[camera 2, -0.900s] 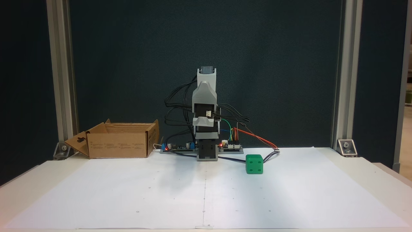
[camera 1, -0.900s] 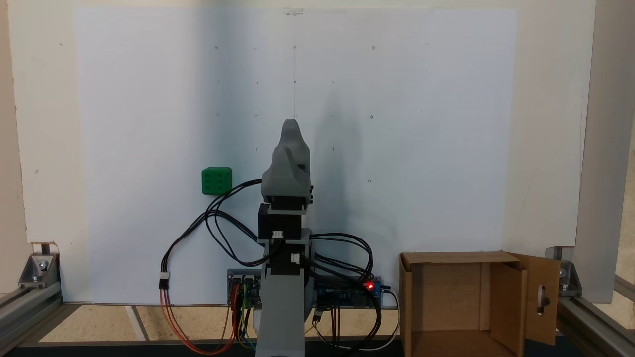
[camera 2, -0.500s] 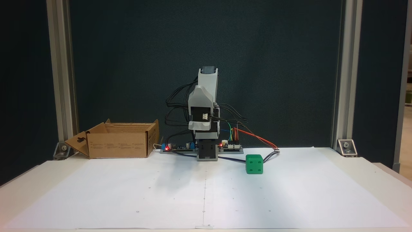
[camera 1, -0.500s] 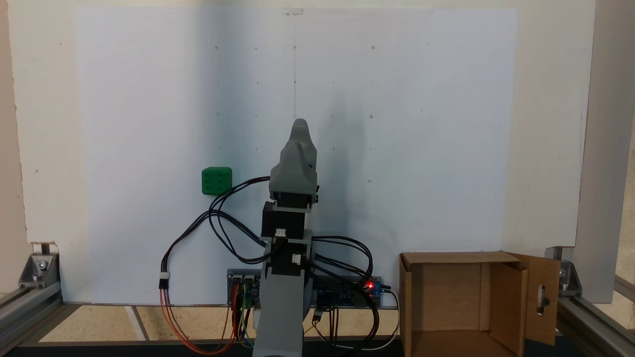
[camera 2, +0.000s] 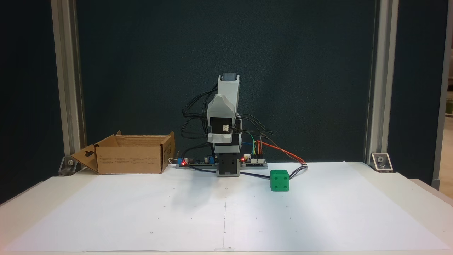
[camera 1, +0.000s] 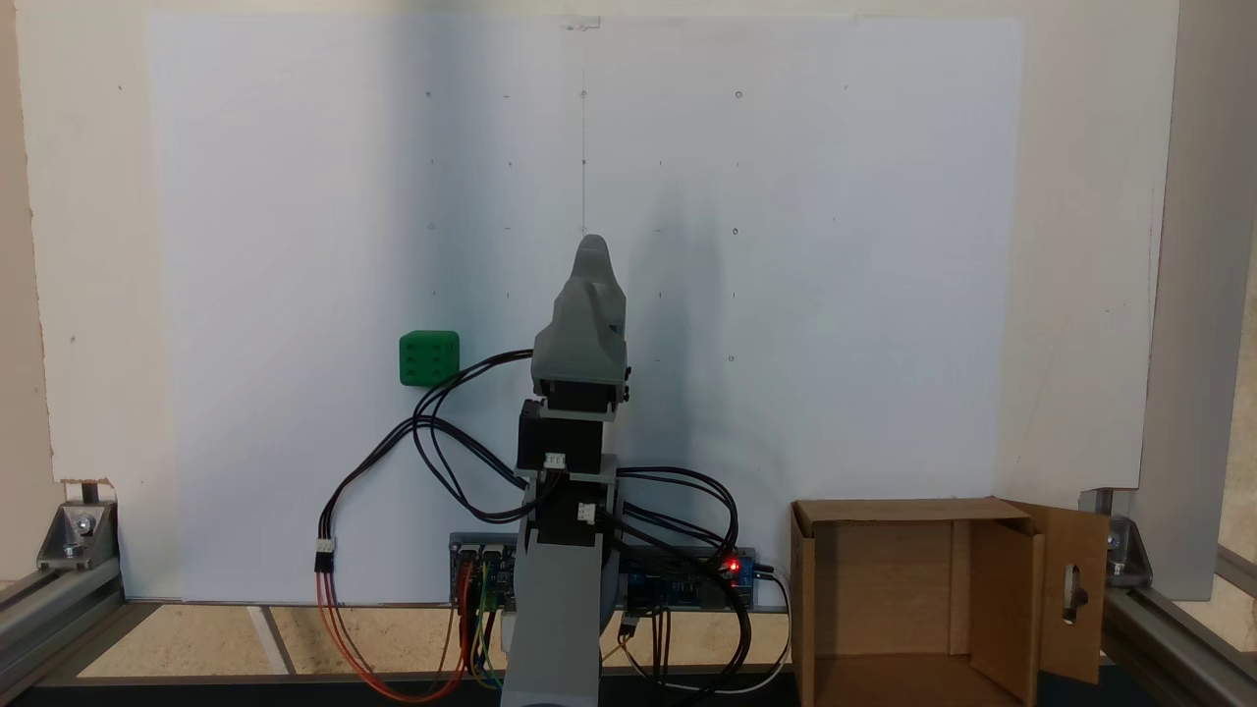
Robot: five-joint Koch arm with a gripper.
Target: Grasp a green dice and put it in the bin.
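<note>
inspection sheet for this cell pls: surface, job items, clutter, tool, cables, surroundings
Surface: white paper sheet with small dot marks, on a pale table.
Job's things: green die on the sheet, free; open box beside the arm base, one flap slotted.
Clutter: nothing seen.
Tool: tool folded above the arm, apart from the die; open or shut cannot be told.
Cables: black loops near the die; coloured wires at the boards.
Surroundings: aluminium frame posts, dark backdrop.

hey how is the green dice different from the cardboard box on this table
The green dice is bright green; the cardboard box is plain brown. The dice is far smaller than the box. The dice is a closed cube with pips; the box stands open, flaps out, one flap with a slot cut-out. Both rest on the table, on opposite sides of the arm.
</note>
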